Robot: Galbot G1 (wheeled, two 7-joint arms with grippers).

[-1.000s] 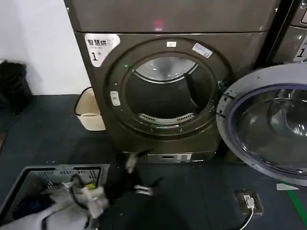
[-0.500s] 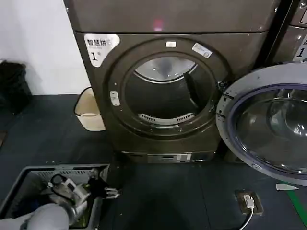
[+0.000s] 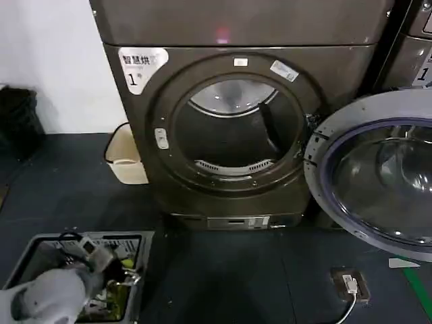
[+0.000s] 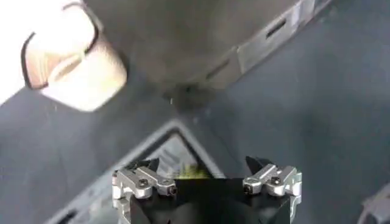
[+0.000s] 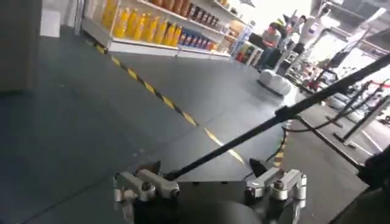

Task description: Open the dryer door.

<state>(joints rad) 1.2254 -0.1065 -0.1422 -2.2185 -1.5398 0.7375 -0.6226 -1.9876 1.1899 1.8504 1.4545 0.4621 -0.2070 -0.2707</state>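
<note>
Your dryer door (image 3: 378,179) swung wide, cut off at the edge, dryer (image 3: 236,128) drum bare, left gripper (image 4: 206,182) jaws apart above a grey bin (image 3: 138,237) of blurred items, right gripper (image 5: 207,182) jaws apart.

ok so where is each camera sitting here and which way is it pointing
Head view: on the robot's head, looking forward and down at the dryer, the dryer door swung open; the left arm shows over the grey bin.
Left wrist view: on the left wrist, facing down at the floor; the left gripper is open.
Right wrist view: on the right wrist, facing away across the room toward shelves; the right gripper is open.
Shared: head and left wrist views both show the beige basket.
</note>
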